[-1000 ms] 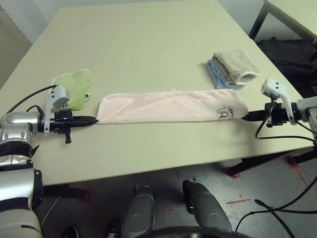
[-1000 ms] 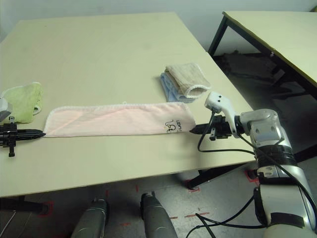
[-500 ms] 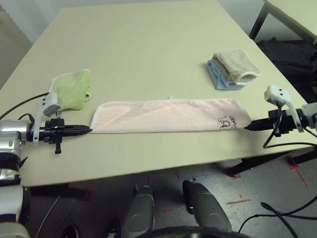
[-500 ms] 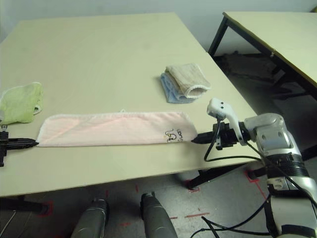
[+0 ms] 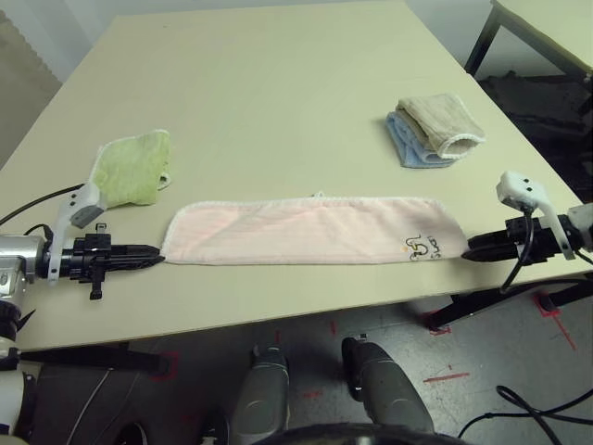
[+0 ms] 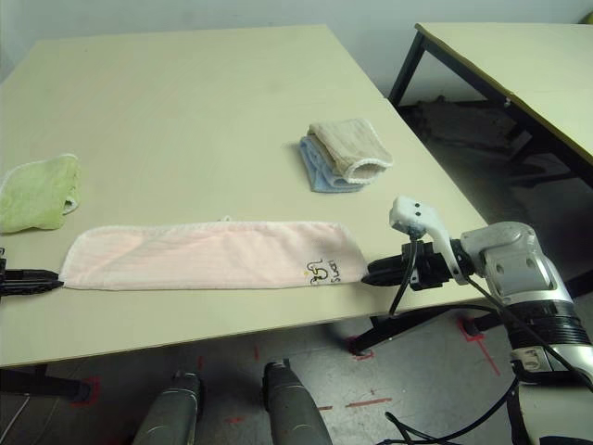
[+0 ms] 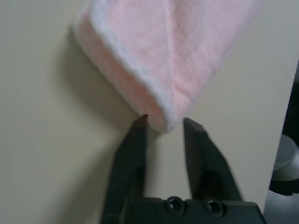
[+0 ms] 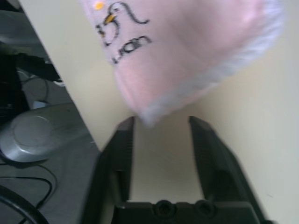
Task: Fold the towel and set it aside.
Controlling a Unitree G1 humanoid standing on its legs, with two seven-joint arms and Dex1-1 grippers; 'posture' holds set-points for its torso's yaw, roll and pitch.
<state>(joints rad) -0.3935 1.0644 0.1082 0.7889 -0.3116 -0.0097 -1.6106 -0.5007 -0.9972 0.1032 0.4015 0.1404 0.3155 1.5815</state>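
A folded pink towel point(image 5: 315, 232) lies lengthwise along the near edge of a pale table point(image 5: 269, 102), a narrow strip of bare tabletop before it and a broad open expanse beyond. The left end effector point(image 7: 166, 123) stands open at one near corner, the right end effector point(image 8: 162, 120) open at the other. A green cloth point(image 5: 134, 169) and stacked beige and blue cloths point(image 5: 435, 128) flank the open surface.
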